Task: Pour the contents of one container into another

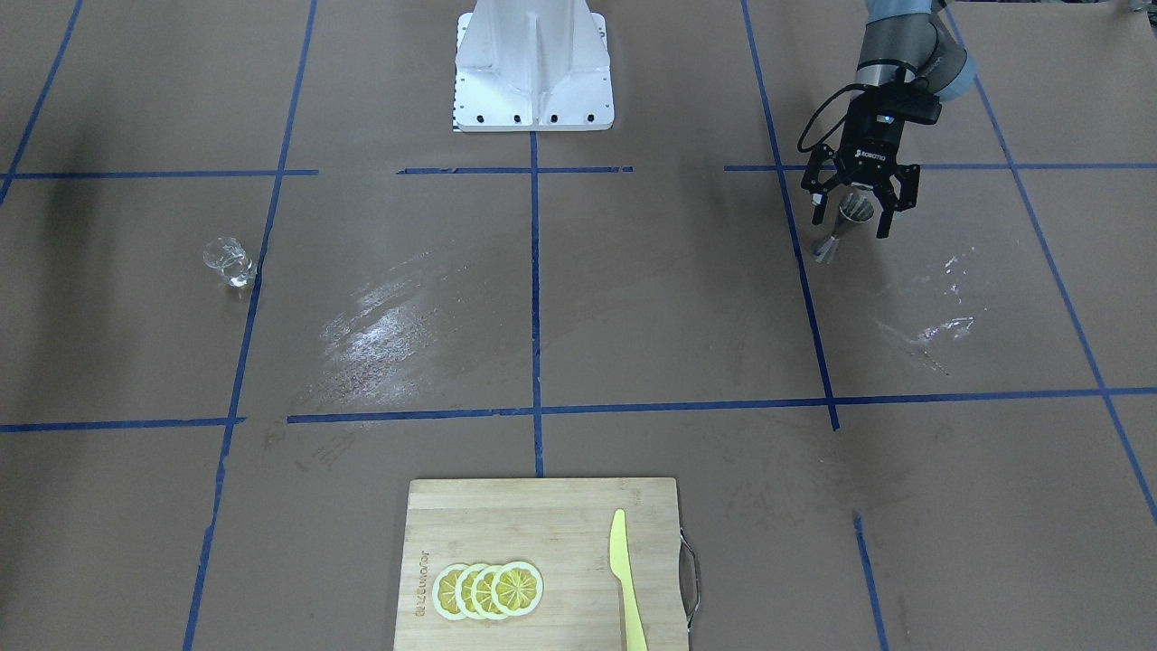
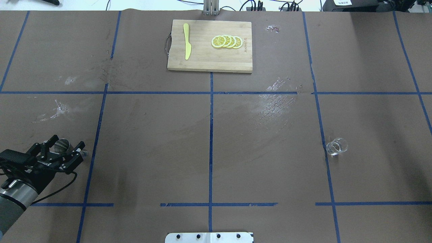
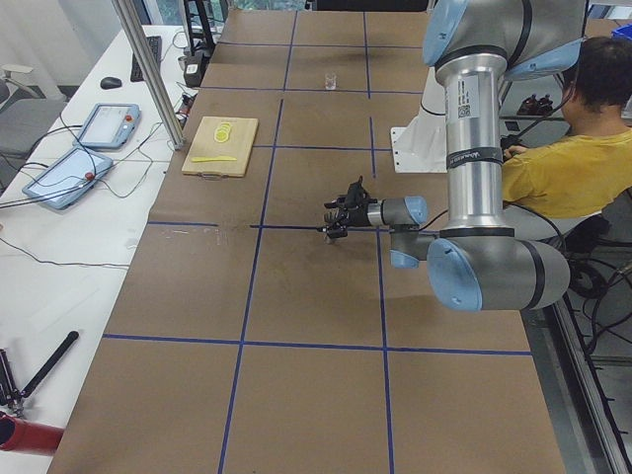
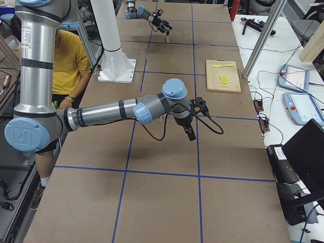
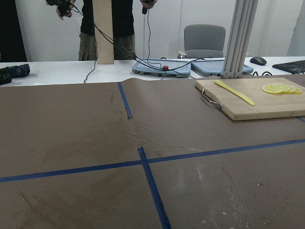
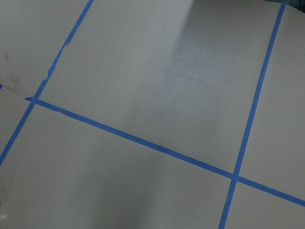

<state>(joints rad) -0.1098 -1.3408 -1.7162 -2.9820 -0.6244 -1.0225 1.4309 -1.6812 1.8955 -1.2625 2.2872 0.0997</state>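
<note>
Measuring cup (image 1: 229, 262) looks small, transparent and upright, with glinting highlights.

The worktop (image 2: 152, 152) is covered in brown paper, ruled into squares by blue tape lines (image 2: 211, 135). A wooden cutting board (image 2: 202, 60) lies at the middle of the edge far from the robot. The white robot base (image 1: 533, 68) stands at the middle of the opposite edge. The clear measuring cup (image 2: 336, 146) stands toward the robot's-right end, just beside a tape line. The metal jigger (image 1: 841, 226) is near the left end; it rests on the paper. Shiny smears (image 2: 275, 103) mark the paper.
</note>
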